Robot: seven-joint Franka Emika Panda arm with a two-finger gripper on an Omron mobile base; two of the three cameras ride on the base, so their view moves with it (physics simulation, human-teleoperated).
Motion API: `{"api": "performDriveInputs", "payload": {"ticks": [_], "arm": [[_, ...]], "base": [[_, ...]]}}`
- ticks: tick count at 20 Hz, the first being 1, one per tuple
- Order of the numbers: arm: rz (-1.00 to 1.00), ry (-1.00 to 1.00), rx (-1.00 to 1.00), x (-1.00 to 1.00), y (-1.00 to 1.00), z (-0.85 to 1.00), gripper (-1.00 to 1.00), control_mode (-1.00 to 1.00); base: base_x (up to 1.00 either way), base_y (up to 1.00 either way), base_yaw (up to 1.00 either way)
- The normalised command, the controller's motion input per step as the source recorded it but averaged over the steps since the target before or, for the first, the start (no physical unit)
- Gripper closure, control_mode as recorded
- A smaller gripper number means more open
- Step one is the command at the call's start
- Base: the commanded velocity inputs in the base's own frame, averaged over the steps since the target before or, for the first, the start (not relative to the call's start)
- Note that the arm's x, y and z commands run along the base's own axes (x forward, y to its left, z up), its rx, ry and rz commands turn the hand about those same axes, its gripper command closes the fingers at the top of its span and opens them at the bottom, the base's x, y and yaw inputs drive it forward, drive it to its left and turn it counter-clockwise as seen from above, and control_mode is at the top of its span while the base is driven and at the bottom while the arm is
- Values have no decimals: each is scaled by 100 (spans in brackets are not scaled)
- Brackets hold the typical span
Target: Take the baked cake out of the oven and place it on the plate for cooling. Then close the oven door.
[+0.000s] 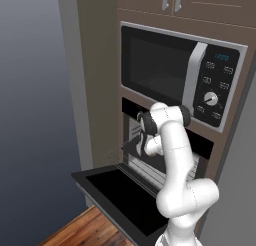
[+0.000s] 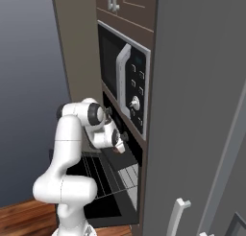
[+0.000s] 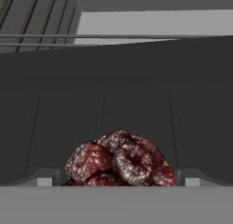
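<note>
While spread wide, gripper (image 3: 117,182) straddles raspberry-topped cake (image 3: 120,158), inside oven (image 1: 165,162), ungrasped.

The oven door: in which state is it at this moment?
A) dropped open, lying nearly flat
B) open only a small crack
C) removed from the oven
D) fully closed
A: in the left base view the oven door lies folded down nearly flat in front of the oven, and the wire racks inside are exposed.
</note>
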Motion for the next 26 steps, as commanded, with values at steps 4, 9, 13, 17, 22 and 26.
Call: {"api": "performDriveInputs", "payload": {"ticks": [4,9,13,17,22,26], "arm": [[1,0,0,-13,25,-3,100,-100],[0,-5,0,-27,22,21,100,-100],[0,-22,0,-51,0,75,100,-100],[0,-20,0,-79,8,83,100,-100],[1,-11,0,-76,42,65,100,-100],[3,-9,0,-66,60,72,100,-100]], "base": [[0,0,0],[0,0,0],[0,0,0],[0,0,0],[0,0,0],[0,0,0]]}}
